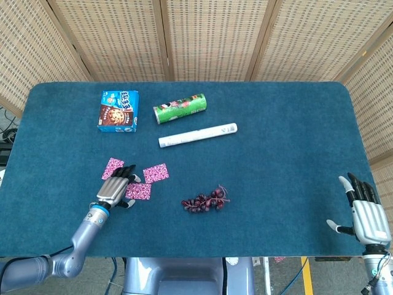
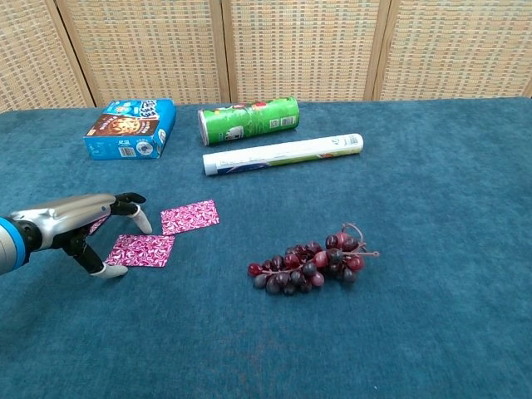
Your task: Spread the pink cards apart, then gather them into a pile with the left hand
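We note the left hand [image 1: 115, 187], fingers spread and gripping nothing, amid three separated pink cards [image 1: 155, 173], the blue cookie box [image 1: 118, 110] at its 12 o'clock bearing illegible print.

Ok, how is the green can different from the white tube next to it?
The green can is thicker and shorter; the white tube is thinner and longer. The green can is bright green with printed pictures, while the white tube is mostly white with a little print. The green can lies farther back on the table, and the white tube lies nearer the grapes. Both lie on their sides at a similar slant.
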Controlling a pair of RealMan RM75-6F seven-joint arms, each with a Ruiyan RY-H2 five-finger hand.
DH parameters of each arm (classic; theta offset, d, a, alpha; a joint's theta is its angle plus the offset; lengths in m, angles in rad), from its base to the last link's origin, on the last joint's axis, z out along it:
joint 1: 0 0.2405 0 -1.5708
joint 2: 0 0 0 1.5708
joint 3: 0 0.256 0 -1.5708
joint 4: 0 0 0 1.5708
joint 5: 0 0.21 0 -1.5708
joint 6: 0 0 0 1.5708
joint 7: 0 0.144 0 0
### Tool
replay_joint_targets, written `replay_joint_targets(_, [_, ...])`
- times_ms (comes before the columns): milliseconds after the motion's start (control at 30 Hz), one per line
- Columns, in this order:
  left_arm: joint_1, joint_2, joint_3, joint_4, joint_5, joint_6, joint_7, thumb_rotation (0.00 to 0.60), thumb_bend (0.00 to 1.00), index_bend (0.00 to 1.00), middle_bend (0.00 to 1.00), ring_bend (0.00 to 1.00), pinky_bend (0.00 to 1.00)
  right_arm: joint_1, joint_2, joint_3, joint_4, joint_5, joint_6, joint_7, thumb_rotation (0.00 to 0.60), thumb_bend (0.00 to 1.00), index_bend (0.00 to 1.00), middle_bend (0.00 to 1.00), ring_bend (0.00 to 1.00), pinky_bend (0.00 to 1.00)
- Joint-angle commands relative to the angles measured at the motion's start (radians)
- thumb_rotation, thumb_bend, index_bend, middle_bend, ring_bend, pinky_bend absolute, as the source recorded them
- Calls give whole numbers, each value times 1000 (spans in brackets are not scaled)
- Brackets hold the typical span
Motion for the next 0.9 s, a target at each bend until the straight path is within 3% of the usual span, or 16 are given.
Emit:
replay_joint_targets(33, [2, 0, -2, -1, 1, 1, 1, 600, 309, 698, 0, 0, 0, 0, 0, 0, 0, 0, 0, 0, 600, 129, 68, 0, 0, 0])
replay_joint_targets(900, [16, 26, -43, -7, -4, 17, 7, 600, 308, 709, 0, 0, 0, 0, 1, 0, -1, 1, -1, 1, 600, 131, 68, 0, 0, 0])
